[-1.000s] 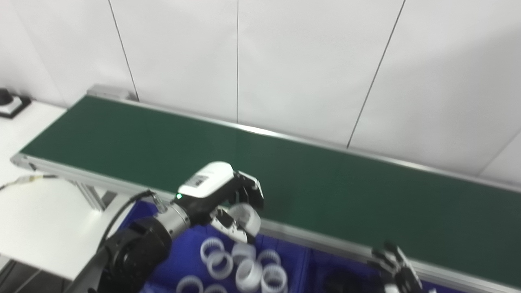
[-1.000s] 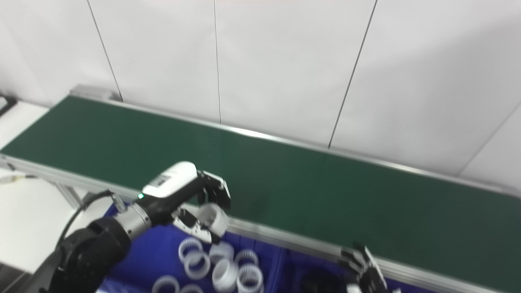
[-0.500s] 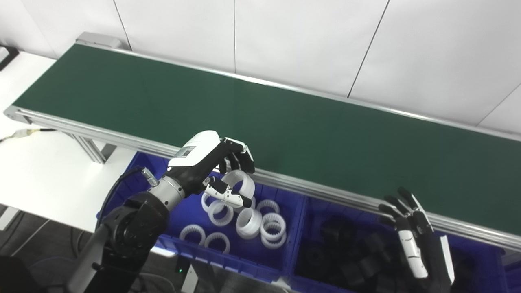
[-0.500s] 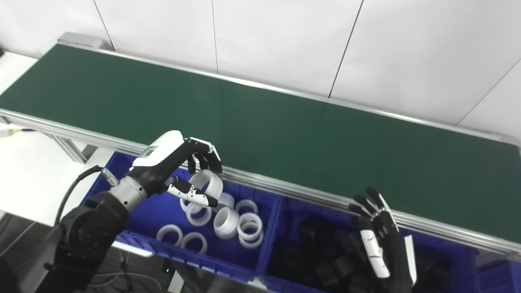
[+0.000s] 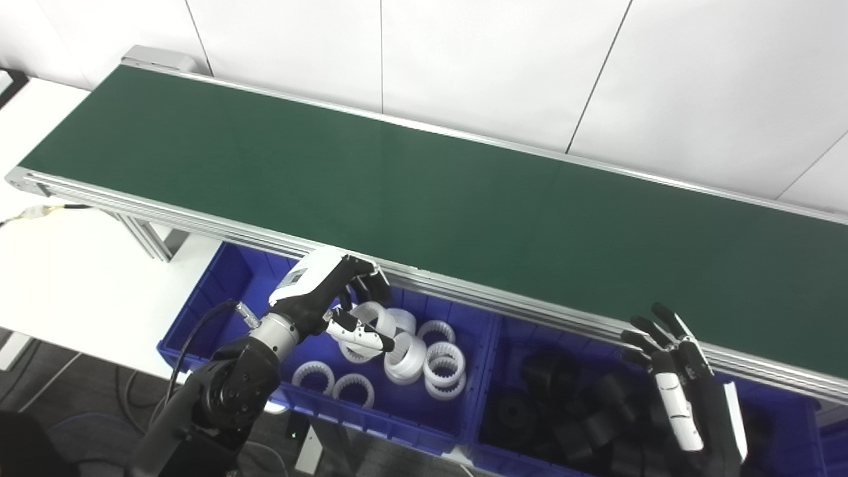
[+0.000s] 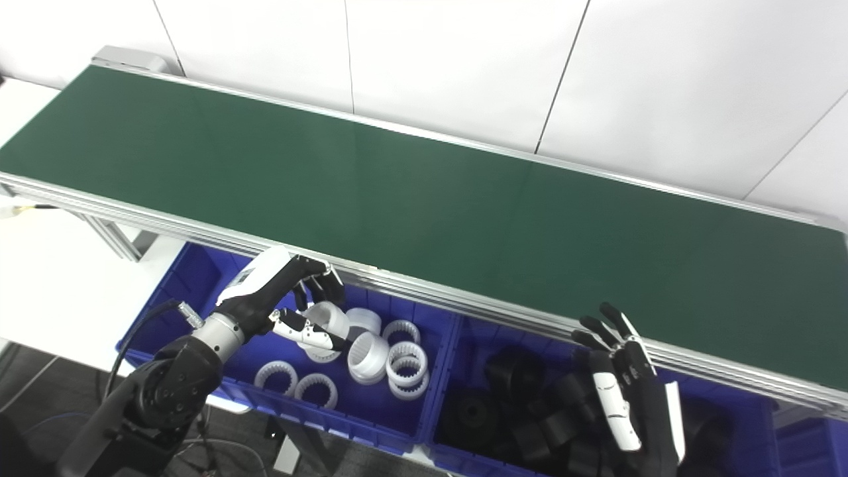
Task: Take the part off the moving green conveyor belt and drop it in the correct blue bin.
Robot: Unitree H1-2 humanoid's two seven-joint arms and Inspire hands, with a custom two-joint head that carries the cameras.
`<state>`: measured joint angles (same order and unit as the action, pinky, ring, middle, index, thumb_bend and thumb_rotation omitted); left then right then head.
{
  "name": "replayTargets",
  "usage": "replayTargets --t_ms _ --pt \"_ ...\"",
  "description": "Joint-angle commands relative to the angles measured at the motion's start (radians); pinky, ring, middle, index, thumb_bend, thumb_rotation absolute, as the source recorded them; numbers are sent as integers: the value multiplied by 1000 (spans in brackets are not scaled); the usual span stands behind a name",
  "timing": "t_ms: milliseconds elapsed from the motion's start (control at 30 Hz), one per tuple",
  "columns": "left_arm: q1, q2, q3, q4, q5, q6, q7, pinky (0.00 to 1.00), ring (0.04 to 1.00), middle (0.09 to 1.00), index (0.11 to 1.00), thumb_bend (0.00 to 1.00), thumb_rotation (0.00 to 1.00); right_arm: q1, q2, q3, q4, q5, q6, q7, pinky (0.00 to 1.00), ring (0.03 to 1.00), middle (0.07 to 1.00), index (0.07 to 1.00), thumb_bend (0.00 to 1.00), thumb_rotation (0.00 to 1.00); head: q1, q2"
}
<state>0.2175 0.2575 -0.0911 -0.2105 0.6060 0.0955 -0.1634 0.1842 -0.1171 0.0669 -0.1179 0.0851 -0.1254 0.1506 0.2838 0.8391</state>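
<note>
The left hand pinched a white toothed plastic ring between thumb and fingers, low inside the left blue bin, just above other white ribbed rings lying there. Behind stretched the smooth matte green conveyor belt. Farther right, the right hand hovered with fingers spread over the blue bin of black cylindrical parts.

My left hand wears a white labelled shell over black fingers; my right hand has black-and-white fingers.

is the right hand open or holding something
Open. The right hand hangs over the bin of black parts with fingers spread and nothing between them.
</note>
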Motion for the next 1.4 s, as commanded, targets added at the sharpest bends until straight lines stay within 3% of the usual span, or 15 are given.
replayTargets --t_ms 0,467,600,667,767,833,900,967,1133,1267,1367 --pt "-14 6 -6 8 20 -50 61 360 449 517 498 477 0 -8 -6 -4 -40 11 7 9 675 747 793 878 569 690 2 2" --pt "-20 10 -15 56 15 -36 93 346 444 529 504 475 0 -8 -2 -1 -33 8 8 8 686 751 798 880 567 688 0 -11" --pt "-15 24 -17 22 21 -13 64 428 431 509 517 501 0 -12 0 1 -25 -2 -2 6 673 745 795 881 556 687 -1 -16" --pt "-13 36 -18 1 -2 4 27 524 605 672 672 640 178 -14 2 2 -22 -1 -2 6 677 748 795 881 567 689 -1 -19" --pt "-15 50 -20 -33 -21 61 -43 661 775 841 847 794 630 -14 5 2 -21 2 -1 5 668 749 798 881 564 680 -2 -22" --pt "-17 54 -20 -52 -38 91 -75 677 800 867 878 825 658 -13 6 3 -20 0 -4 5 663 749 798 882 560 678 -4 -22" --pt "-18 57 -15 -50 -73 80 -83 690 826 896 908 882 703 -14 7 5 -15 -3 -10 6 657 747 798 883 557 678 -5 -26" --pt "-18 58 -11 -48 -97 66 -81 697 838 910 920 905 721 -16 7 6 -11 -4 -12 6 659 750 801 884 555 679 -6 -31" --pt "-13 56 -7 -57 -116 50 -60 708 847 904 909 915 887 -16 10 9 -5 3 -12 8 669 753 803 886 563 674 -14 -41" --pt "-9 46 11 -35 -159 -34 -14 710 832 880 888 906 953 -15 11 12 4 -14 -28 5 664 749 801 885 560 688 -26 -55" --pt "-8 22 27 -38 -197 -107 37 673 799 868 882 893 947 -18 12 17 23 -29 -48 4 659 751 802 887 555 702 -47 -78"
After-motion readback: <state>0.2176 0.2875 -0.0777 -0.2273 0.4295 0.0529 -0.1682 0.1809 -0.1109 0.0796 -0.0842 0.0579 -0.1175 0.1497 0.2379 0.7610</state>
